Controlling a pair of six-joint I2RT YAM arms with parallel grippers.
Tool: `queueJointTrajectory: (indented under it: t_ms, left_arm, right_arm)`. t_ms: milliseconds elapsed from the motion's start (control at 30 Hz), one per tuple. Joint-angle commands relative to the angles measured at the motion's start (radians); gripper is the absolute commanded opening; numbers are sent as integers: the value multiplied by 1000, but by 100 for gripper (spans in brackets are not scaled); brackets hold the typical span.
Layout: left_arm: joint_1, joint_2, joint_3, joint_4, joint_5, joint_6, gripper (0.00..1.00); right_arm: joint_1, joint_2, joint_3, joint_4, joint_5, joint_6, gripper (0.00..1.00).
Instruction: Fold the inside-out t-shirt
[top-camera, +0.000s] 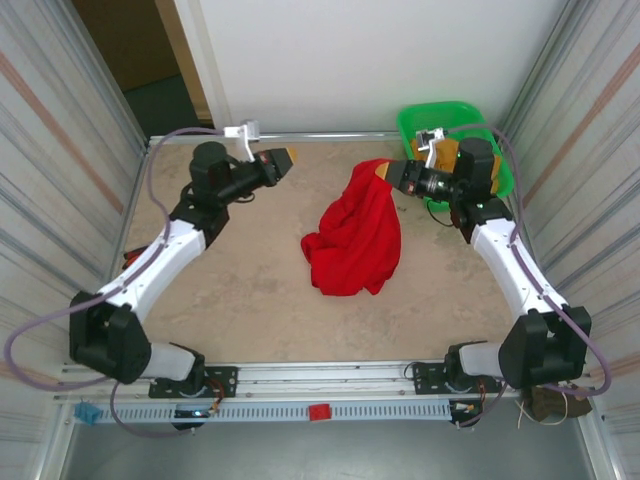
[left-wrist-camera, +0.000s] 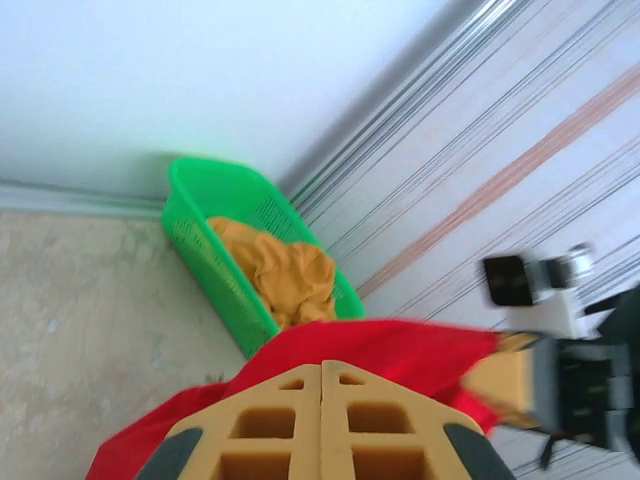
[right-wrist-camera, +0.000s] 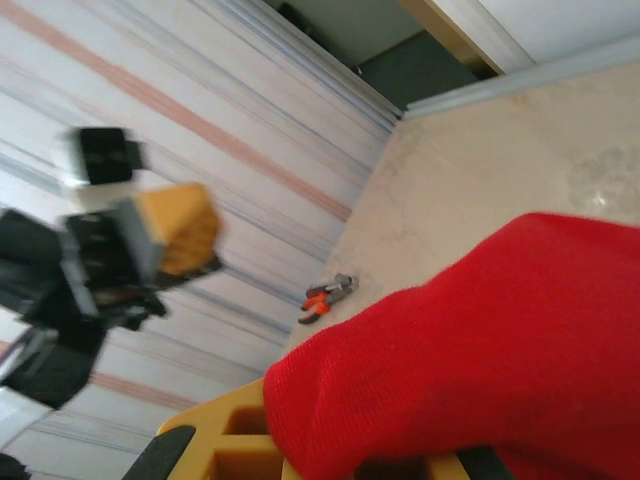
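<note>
The inside-out t-shirt (top-camera: 352, 240) is a bright red bunched heap in the middle of the table, with its upper end pulled up toward the right. My right gripper (top-camera: 387, 173) is shut on that raised end. In the right wrist view the red fabric (right-wrist-camera: 480, 370) drapes over the tan fingers (right-wrist-camera: 215, 450) and hides the tips of the gripper (right-wrist-camera: 320, 465). My left gripper (top-camera: 288, 157) hovers at the back left of the shirt, apart from it. Its tan fingers are pressed together with nothing between them (left-wrist-camera: 321, 400), and the red shirt (left-wrist-camera: 400, 345) lies beyond them.
A green basket (top-camera: 497, 140) stands at the back right corner and holds an orange-yellow cloth (left-wrist-camera: 280, 270). Small orange-handled pliers (right-wrist-camera: 325, 297) lie by the left wall. Striped walls close in both sides, and a metal rail (top-camera: 320, 375) runs along the near edge.
</note>
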Motion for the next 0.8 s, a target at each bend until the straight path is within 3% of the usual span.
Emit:
queueJointTrajectory:
  t_ms: [0, 100, 167, 567, 767]
  left_arm:
    - [-12, -35, -8, -54, -6, 31, 6]
    - [-25, -9, -53, -82, -36, 48, 39]
    - [-37, 25, -75, -85, -57, 51, 54]
    - [-116, 349, 12, 13, -3, -57, 72]
    - [-179, 461, 29, 175, 89, -157, 73]
  right_arm:
    - [6, 4, -7, 99, -22, 6, 0]
    - [18, 26, 31, 88, -81, -6, 0]
    - [26, 32, 57, 68, -119, -21, 0]
    - [81, 0, 122, 8, -158, -58, 0]
    - [82, 19, 132, -4, -153, -68, 0]
